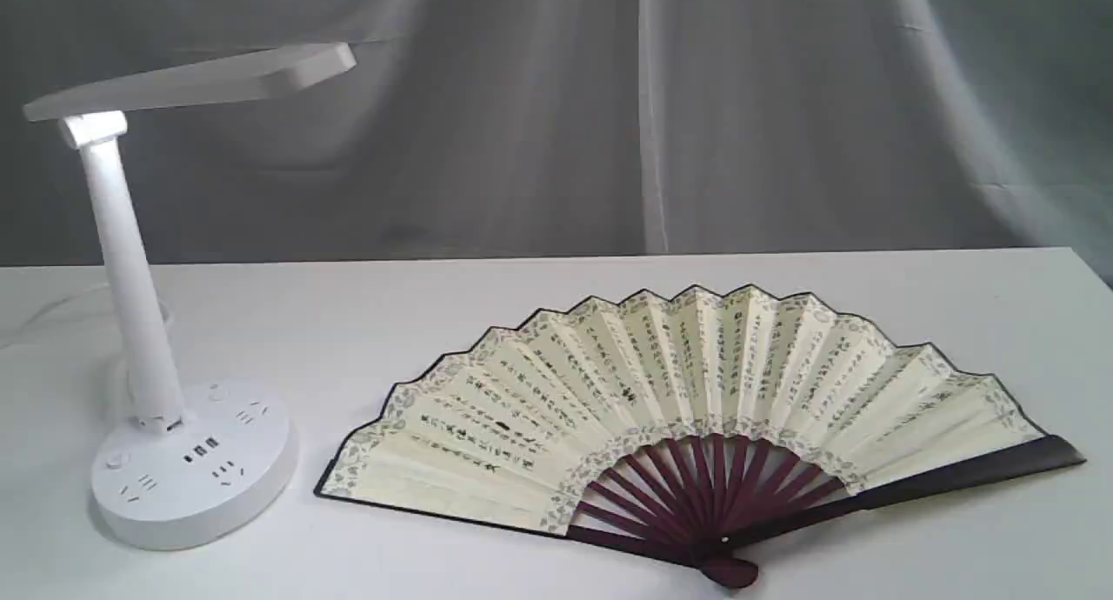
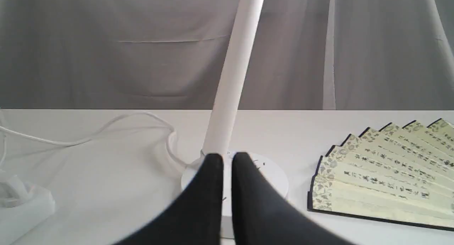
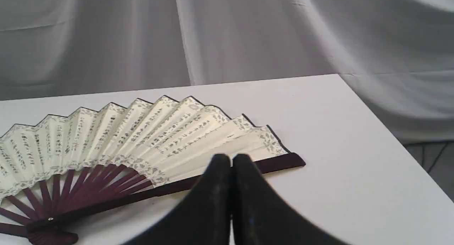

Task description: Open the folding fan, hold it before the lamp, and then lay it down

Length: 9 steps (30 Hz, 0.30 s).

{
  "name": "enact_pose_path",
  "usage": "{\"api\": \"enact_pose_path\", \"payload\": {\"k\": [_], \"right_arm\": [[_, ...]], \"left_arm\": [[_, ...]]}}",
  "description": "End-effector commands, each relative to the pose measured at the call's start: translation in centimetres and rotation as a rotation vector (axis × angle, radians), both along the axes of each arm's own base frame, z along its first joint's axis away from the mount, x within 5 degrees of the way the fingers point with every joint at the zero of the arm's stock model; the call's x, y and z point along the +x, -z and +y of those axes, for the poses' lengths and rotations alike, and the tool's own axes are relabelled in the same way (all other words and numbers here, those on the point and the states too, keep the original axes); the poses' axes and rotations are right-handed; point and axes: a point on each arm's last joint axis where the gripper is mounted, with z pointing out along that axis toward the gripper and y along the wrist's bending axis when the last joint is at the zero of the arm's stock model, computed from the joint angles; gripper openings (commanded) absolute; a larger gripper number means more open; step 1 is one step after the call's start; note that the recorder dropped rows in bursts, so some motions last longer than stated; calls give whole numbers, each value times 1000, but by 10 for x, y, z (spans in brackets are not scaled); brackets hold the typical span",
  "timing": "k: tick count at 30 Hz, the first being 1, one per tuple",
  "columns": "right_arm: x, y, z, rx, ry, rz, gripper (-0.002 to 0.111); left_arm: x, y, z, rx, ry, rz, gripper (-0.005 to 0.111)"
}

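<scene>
The folding fan [image 1: 687,400] lies spread wide open and flat on the white table [image 1: 556,287], its maroon ribs meeting at the pivot near the front edge. No gripper touches it. The white lamp [image 1: 139,322] stands at the left with its flat head over the table. My left gripper [image 2: 227,159] is shut and empty, seen only in the left wrist view, in front of the lamp [image 2: 230,96] base, the fan [image 2: 383,181] off to its side. My right gripper [image 3: 231,159] is shut and empty, near the fan [image 3: 142,131] outer guard. Neither arm shows in the exterior view.
A white cable [image 2: 106,128] loops across the table behind the lamp to a white power strip [image 2: 21,206]. Grey cloth [image 1: 609,104] hangs behind the table. The table's right edge [image 3: 390,131] drops off beside the fan.
</scene>
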Motion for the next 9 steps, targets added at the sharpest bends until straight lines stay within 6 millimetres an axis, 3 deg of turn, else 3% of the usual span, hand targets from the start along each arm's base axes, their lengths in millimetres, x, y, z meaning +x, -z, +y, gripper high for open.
{"api": "enact_pose_path", "payload": {"k": [1,9], "right_arm": [[0,1,-1,-8,9,6,0],[0,1,-1,-3,10,6,0]], "left_arm": [[0,1,0,-9,-2,2,4],[0,1,0,-9,-2,2,4]]}}
